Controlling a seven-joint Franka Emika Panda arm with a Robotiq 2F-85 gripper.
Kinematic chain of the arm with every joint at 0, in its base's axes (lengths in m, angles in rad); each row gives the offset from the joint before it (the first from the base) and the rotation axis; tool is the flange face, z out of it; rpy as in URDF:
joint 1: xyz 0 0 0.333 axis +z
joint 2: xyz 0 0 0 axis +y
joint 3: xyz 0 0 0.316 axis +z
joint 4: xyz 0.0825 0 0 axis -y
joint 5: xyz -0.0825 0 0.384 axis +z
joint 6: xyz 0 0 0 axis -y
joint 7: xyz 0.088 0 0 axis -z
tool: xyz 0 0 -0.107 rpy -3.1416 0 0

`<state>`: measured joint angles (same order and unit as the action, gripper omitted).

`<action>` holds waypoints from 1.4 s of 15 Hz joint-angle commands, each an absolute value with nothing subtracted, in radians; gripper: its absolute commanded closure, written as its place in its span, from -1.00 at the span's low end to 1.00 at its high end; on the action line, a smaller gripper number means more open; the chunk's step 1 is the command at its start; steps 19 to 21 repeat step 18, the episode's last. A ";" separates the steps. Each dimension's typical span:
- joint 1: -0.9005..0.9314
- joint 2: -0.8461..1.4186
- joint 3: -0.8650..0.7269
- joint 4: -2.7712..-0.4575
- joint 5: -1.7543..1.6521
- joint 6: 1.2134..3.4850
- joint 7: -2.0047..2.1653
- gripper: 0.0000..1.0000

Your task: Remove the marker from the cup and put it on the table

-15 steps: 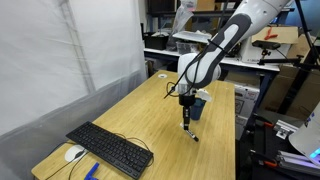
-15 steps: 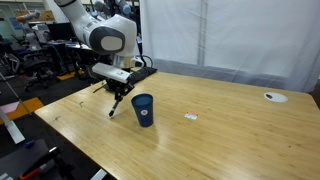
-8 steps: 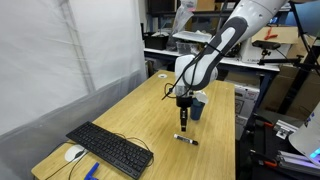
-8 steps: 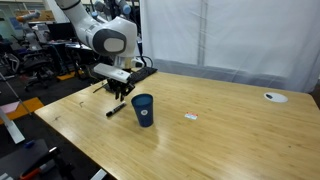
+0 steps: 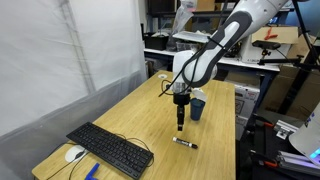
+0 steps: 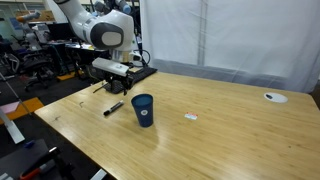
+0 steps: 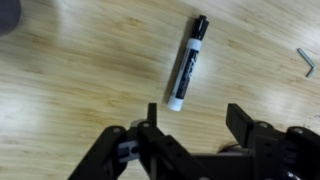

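Marker (image 5: 184, 143) lies flat on the tabletop (image 5: 140, 115), outside the cup (image 5: 197, 108): near it, not touching. Hand (image 5: 180, 127) hangs above the marker, clear of it. Keyboard (image 5: 110, 148) and a cable hole cover are at the near end, well apart from both. In an exterior view the marker (image 6: 113, 108) is left of the cup (image 6: 143, 110). Wrist view: marker (image 7: 187, 62) is just ahead of the fingertips, bent key (image 7: 307, 62) far right.

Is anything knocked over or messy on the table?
Nothing stands out. The thin black marker with a white end lies flat on the light wooden table, the dark blue cup stands upright near it, and nothing is spilled.
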<state>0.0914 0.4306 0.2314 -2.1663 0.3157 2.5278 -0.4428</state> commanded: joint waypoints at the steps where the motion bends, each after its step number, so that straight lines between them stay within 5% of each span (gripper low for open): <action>1: 0.085 0.318 0.254 -2.207 0.257 2.505 -0.423 -0.98; 21: 0.126 -0.075 0.181 -2.381 -0.051 2.401 0.046 -1.00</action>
